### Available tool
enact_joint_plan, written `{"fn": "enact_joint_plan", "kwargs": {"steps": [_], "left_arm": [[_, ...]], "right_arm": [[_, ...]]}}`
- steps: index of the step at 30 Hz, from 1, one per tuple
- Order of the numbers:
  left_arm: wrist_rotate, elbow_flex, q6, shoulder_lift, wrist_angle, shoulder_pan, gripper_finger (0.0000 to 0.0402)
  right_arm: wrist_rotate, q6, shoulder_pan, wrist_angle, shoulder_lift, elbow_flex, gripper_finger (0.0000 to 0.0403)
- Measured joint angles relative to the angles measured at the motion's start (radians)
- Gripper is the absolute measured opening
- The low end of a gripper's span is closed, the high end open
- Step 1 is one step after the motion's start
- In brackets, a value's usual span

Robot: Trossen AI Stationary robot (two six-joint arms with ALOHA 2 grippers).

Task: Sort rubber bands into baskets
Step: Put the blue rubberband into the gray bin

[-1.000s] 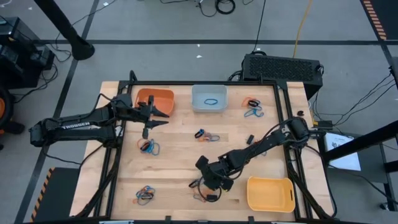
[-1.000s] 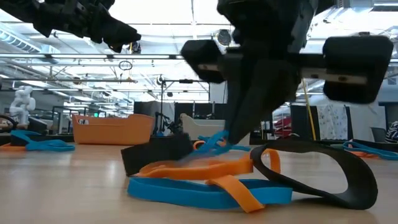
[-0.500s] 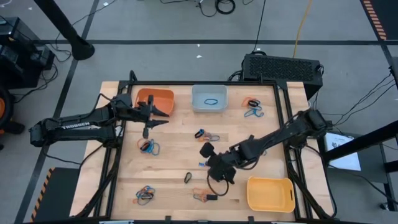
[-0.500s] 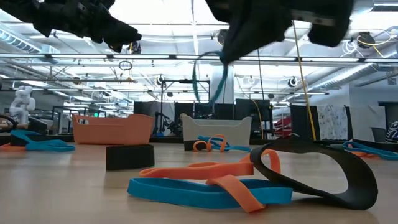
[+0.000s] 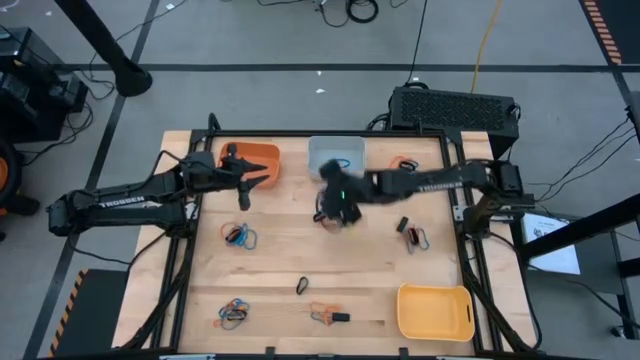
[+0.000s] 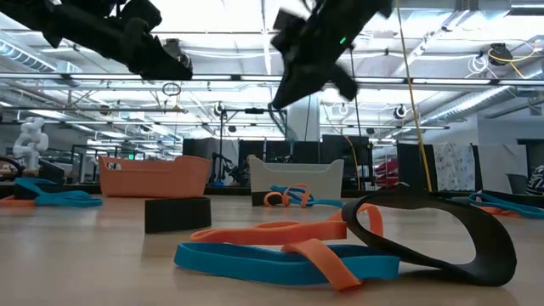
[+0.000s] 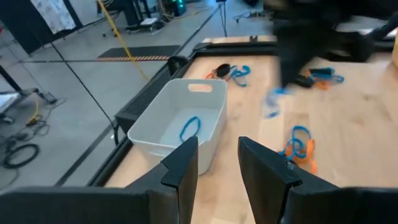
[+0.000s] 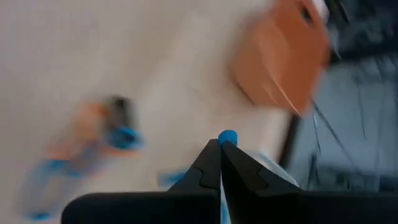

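Three small rounded tubs stand on the wooden table: the orange basket [image 5: 256,160] at the far left, the pale blue-grey basket [image 5: 335,152] at the far middle with one blue band [image 7: 189,129] lying in it, and the yellow basket [image 5: 435,311] at the near right corner. Loose clusters of orange, blue and black rubber bands [image 5: 239,236] lie scattered well apart over the board, one tangle [image 6: 340,246] close to the low camera. A blue band [image 8: 227,137] is pinched at the right gripper's closed tips.

Wooden table [image 5: 280,262]: three baskets [image 5: 435,311], scattered rubber bands [image 5: 238,236].
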Motion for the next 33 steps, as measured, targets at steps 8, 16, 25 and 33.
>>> {"fn": "enact_joint_plan", "kwargs": {"steps": [8,16,25,33], "left_arm": [[-0.076,0.000,0.044,0.000,-0.051,0.000,0.0123],[-0.300,0.000,0.055,0.000,-0.095,0.002,0.0123],[-0.315,0.000,0.056,0.000,-0.094,0.002,0.0123],[-0.343,0.000,0.060,0.000,-0.094,0.001,0.0123]], "right_arm": [[-0.025,0.169,-0.247,0.059,0.018,-0.001,0.0000],[-0.165,0.334,-0.374,0.049,0.045,0.000,0.0000],[-0.164,0.458,-0.393,0.048,0.046,-0.001,0.0003],[-0.163,0.465,-0.393,0.048,0.046,-0.001,0.0059]]}}
